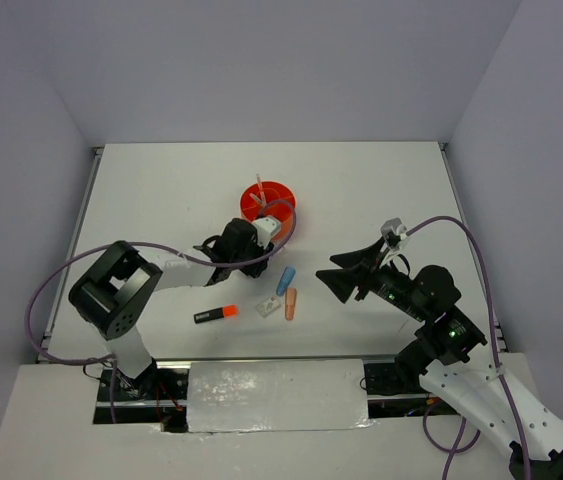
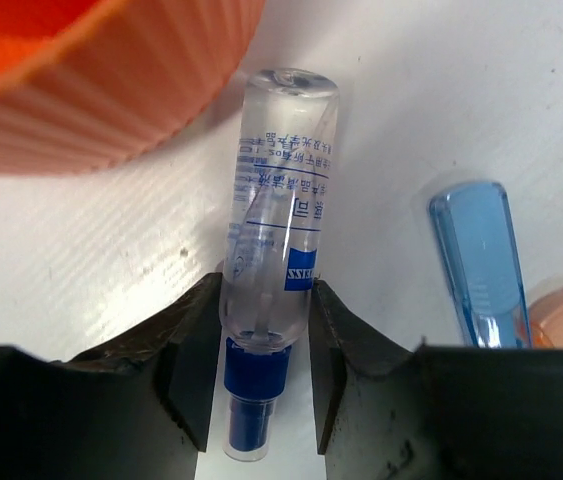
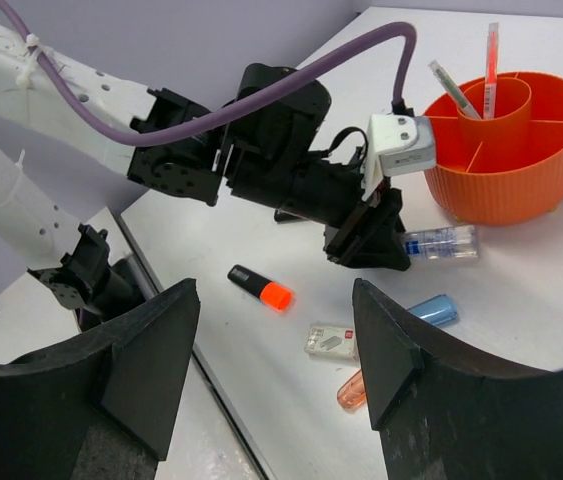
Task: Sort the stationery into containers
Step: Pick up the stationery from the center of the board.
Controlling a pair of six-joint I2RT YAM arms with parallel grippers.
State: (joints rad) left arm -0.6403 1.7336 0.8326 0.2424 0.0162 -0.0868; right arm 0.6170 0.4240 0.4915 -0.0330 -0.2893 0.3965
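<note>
Stationery: five pieces lie outside the tub, all in the middle stretch of the bench between its left and right edges.
Highlighter (image 1: 216,314): black with an orange cap, flat on the bench (image 1: 161,190), closest of all to the near edge and left of the erasers.
White eraser (image 1: 267,307): flat, just right of the highlighter, close beside the salmon one.
Salmon eraser (image 1: 290,303): flat, its long side running toward the far edge.
Blue eraser (image 1: 286,279): see-through blue, just beyond the salmon eraser. In the left wrist view their ends look almost touching.
Right fingers (image 1: 327,268): spread wide and holding nothing, raised off the bench on the right-edge side of the erasers and pointing toward them.
Left fingers (image 2: 266,285): narrowed onto the clear marker, one finger against each side of it near the cap end.
Clear marker (image 2: 276,200): see-through barrel with blue print and a dark blue cap. It lies on the bench with its cap toward the left arm and its rounded end just beside the tub wall. I cannot tell whether that end touches the wall.
Tub (image 1: 283,222): round, bright orange and ribbed outside, with a centre cup and divider walls. It stands about midway between the left and right edges, beyond everything else.
Pens (image 3: 491,60): two thin ones lean in the centre cup, one pink and one pale.
</note>
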